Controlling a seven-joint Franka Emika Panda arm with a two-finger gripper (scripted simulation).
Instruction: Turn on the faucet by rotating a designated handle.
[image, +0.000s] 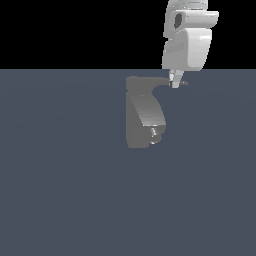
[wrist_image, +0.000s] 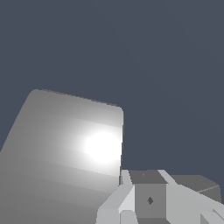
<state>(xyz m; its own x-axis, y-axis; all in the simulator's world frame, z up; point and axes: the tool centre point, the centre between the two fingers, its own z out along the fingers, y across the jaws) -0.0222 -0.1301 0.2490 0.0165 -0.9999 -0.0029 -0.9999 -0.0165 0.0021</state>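
Note:
The faucet (image: 144, 119) is a chunky matte grey curved block standing on the dark floor, with a small shiny nozzle (image: 154, 133) low on its front. From its round top cap (image: 132, 81) the thin flat handle (image: 162, 82) sticks out toward the exterior view's right. My gripper (image: 176, 82) comes down from above onto the handle's outer end, fingers pressed together, tips at blade level. In the wrist view the faucet body (wrist_image: 61, 157) fills the lower left as a broad grey face with a bright glare spot, and my fingers (wrist_image: 119, 202) sit at the picture's edge.
The white arm (image: 187, 40) rises above the handle's outer end. A flat dark blue-grey floor (image: 60, 190) surrounds the faucet on all sides, with nothing else on it.

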